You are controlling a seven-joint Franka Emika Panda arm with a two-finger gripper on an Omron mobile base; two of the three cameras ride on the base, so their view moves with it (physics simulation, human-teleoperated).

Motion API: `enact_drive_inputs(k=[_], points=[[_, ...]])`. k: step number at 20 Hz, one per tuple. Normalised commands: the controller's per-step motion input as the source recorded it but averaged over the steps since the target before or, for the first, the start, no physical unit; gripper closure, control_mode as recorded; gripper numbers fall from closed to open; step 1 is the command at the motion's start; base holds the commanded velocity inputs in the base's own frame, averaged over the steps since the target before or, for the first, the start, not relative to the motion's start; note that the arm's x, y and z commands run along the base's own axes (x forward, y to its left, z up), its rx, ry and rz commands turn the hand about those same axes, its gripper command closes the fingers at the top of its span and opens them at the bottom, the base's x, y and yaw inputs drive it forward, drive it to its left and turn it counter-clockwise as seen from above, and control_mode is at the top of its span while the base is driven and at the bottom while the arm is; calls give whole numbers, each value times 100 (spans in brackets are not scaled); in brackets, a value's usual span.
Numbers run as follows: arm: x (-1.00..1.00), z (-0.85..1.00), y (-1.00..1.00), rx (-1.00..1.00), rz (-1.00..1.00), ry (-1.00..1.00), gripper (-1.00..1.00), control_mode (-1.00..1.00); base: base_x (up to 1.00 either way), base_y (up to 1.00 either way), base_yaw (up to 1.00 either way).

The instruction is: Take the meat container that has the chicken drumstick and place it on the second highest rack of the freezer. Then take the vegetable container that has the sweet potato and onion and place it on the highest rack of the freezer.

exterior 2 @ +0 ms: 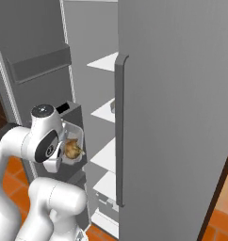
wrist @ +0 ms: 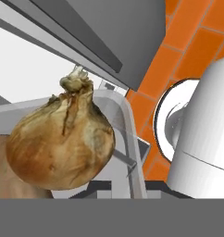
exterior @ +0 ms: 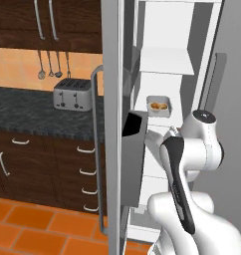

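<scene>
Lifting toward the freezer (exterior: 202, 30), judged as the step in hand, with the highest rack (exterior: 165, 63) well above the load. Keep the tray level on the way up, steer clear of the freezer's open door (exterior: 112, 99) and its dark bin (exterior: 135, 149), then slide in flat onto that top shelf rather than the second highest rack (exterior: 142, 113).

Reaching with the arm (exterior: 178, 169) folded low in front of the freezer, elbow bent, wrist turned in toward the shelves. Gripping with the gripper (exterior 2: 63, 157), apparently clamped on the rim of the vegetable container (exterior 2: 72, 141), hanging in mid-air just outside the freezer; fingertips hidden, so judged rather than seen.

Carrying the onion (wrist: 63, 143) and, tucked under it, the sweet potato (wrist: 14, 178). Leave alone the meat container (exterior: 159, 105) with the chicken drumstick (exterior: 159, 105), already resting inside the freezer on the second shelf.
</scene>
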Motion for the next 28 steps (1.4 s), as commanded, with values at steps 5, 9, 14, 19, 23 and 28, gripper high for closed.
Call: enact_drive_inputs(k=[5, 9, 14, 19, 23, 28], points=[[3, 0, 0, -6, -5, -1, 100, -100, 0, 0, 0], [-22, 26, -13, -8, -8, -10, 100, -100, 0, 0, 0], [-76, 94, -39, -2, -1, -10, 100, -100, 0, 0, 0], [-38, 100, -5, -22, -3, 6, 100, -100, 0, 0, 0], [-2, 79, 7, -27, -11, 8, 100, -100, 0, 0, 0], [0, 49, 0, -1, -3, -5, 100, -100, 0, 0, 0]])
